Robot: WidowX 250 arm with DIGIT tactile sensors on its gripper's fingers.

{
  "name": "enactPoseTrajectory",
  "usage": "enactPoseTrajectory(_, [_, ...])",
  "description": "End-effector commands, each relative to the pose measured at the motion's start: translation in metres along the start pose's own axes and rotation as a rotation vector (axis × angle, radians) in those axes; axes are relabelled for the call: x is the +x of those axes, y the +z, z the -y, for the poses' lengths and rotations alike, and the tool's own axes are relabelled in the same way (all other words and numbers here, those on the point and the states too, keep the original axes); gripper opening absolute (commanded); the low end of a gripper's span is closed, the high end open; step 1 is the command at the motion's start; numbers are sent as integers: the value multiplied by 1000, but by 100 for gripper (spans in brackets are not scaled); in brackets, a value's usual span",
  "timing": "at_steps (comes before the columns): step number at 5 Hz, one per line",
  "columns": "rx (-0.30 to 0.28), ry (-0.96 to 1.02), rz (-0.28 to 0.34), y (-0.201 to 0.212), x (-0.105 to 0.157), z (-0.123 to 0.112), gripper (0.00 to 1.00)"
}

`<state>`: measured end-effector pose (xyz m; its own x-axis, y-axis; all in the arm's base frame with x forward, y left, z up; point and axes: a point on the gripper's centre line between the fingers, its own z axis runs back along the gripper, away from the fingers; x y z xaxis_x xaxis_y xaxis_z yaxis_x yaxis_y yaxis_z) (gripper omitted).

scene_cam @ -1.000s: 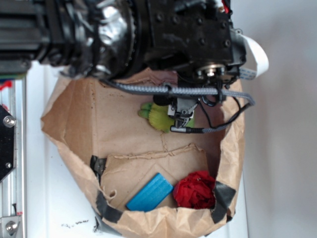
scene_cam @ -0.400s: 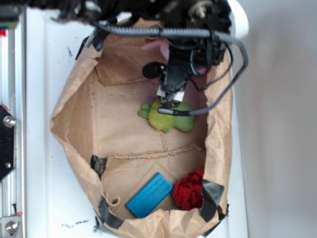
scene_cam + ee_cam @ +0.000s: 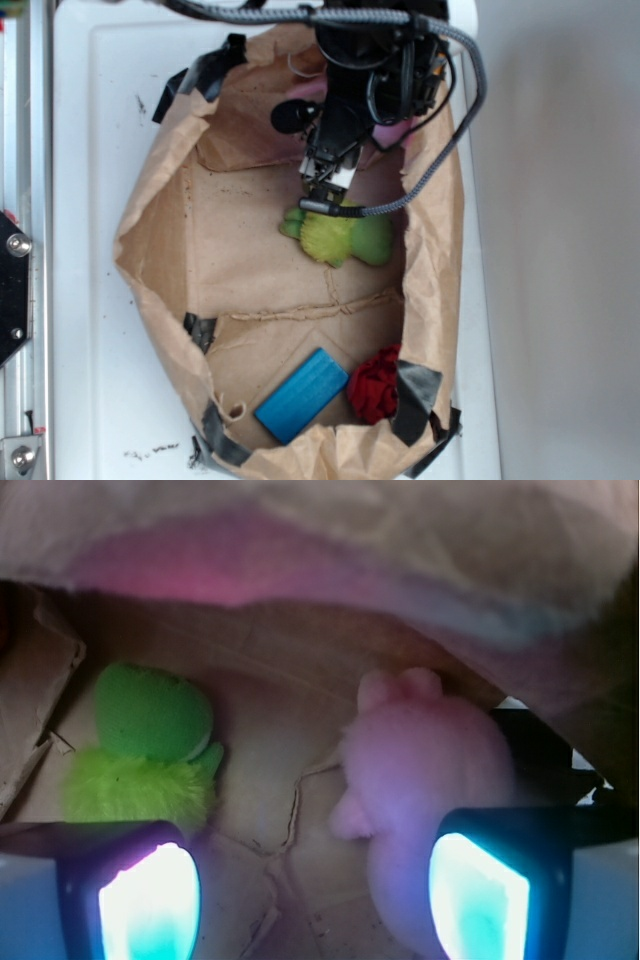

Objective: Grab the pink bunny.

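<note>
Wrist view, left to right.

Item: my left finger pad [image 3: 150,900], glowing at the bottom edge, nothing against it.

Item: yellow-green plush toy [image 3: 145,750], lying on the brown paper floor [image 3: 270,690] just above that left pad. Not the target.

Item: bare paper down the centre of my gripper [image 3: 315,905]. The jaws stand wide apart and hold nothing.

Item: the pink bunny [image 3: 425,770], right of centre, resting on the paper below the bag's near wall. Its lower body runs down to my right finger pad [image 3: 478,898] and appears partly behind it; whether they touch I cannot tell. Its two short bumps at the top point away from me, so I judge its long axis to run roughly front to back, along my line of reach.

Overhead view: my gripper [image 3: 325,190] hangs inside the paper bag [image 3: 160,230] above the green toy; only a pink patch [image 3: 390,135] shows past my wrist.

Judgement: the bunny lies off to my right, not between the pads. I need a shift to the right before closing.
</note>
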<state>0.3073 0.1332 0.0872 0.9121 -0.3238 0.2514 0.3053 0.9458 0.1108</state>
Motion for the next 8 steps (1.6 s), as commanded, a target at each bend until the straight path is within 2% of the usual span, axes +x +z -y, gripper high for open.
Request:
enactPoseTrajectory(1, [194, 84, 102, 7, 4, -33, 100])
enactPoseTrajectory(2, [208, 62, 99, 4, 0, -21, 100])
enactPoseTrajectory(3, [194, 27, 100, 16, -12, -12, 100])
enactPoseTrajectory(4, [162, 12, 105, 27, -15, -13, 100])
enactPoseTrajectory(6, [204, 49, 108, 6, -4, -23, 100])
enactPoseTrajectory(7, [205, 81, 107, 2, 8, -26, 100])
enactPoseTrajectory(8, [212, 93, 130, -2, 14, -22, 100])
